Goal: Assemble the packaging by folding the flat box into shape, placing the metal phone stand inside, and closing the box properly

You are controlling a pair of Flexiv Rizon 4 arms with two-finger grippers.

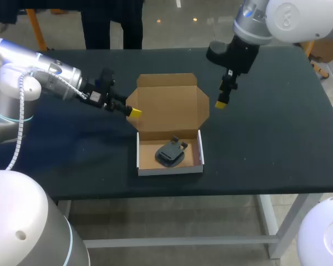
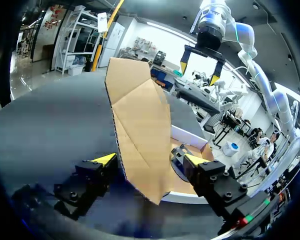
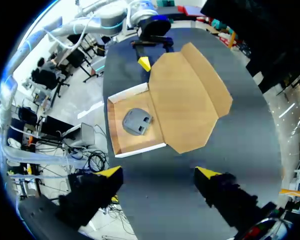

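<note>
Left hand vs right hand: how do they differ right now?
The left hand comes in nearly level from the side, while the right hand points down at the table. The left hand has a side flap of the lid between its fingers. The right hand has nothing between its fingers and sits off the lid's other side. Shared: both are open, have yellow tips, and flank the box.

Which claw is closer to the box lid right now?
Left. The left claw is at the lid, at its left edge, open around the cardboard. The right claw hangs open off the lid's right edge, clear of it.
</note>
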